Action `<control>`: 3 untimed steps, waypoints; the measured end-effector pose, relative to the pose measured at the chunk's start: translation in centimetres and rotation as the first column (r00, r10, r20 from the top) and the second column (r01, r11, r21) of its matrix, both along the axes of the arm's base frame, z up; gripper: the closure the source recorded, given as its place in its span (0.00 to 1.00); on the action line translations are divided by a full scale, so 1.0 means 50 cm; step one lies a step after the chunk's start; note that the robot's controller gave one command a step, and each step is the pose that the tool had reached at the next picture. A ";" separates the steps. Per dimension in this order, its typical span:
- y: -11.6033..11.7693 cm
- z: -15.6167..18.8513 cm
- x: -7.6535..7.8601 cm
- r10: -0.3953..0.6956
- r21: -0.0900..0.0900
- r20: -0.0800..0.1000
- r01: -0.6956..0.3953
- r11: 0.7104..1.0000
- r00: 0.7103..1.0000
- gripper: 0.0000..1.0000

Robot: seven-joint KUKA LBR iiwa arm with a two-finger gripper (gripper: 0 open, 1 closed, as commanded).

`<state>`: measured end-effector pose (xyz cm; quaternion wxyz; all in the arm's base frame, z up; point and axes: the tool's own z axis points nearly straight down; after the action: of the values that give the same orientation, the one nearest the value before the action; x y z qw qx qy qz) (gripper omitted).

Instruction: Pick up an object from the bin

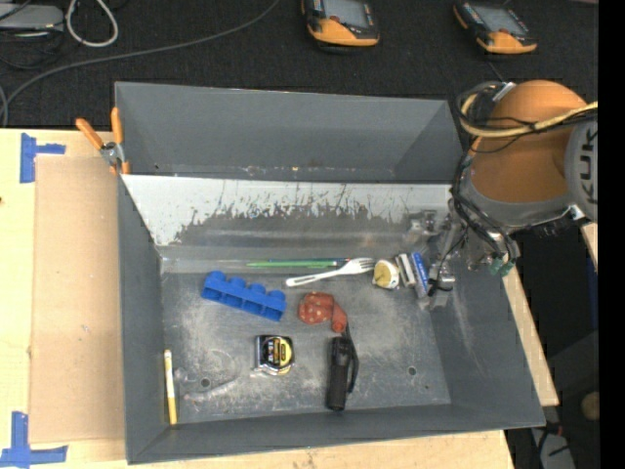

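Grey metal forms the bin (293, 135), on whose floor a white plastic fork (332, 274) is laid. Just right of the fork's tines a small yellow-and-white round thing (387, 275) is seen. The gripper (433, 286) is lowered just beyond it, beside a blue-and-white piece (419, 269). Whether the jaws are spread or closed cannot be told. Left of the fork a blue block (244, 297) is placed; below the fork, a red lump (318, 309), a tape measure (274, 353) and a black tool (340, 370).

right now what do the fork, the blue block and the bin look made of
Fork: likely plastic, plain white and thin throughout. Blue block: probably moulded plastic, one even colour with raised studs. Bin: grey sheet metal, dull, with pale scratches on floor and back slope.
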<state>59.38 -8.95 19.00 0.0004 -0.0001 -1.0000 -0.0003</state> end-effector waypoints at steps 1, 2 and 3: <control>0.150 -0.175 0.028 0.091 0.000 0.002 -0.091 0.996 0.996 0.00; 0.235 -0.146 0.017 -0.118 -0.002 0.007 0.118 0.993 0.993 0.00; 0.305 -0.181 -0.029 -0.100 0.000 -0.009 0.100 0.995 0.995 0.00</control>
<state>57.93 6.31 9.96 0.0047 -0.0503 -0.9987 -0.0006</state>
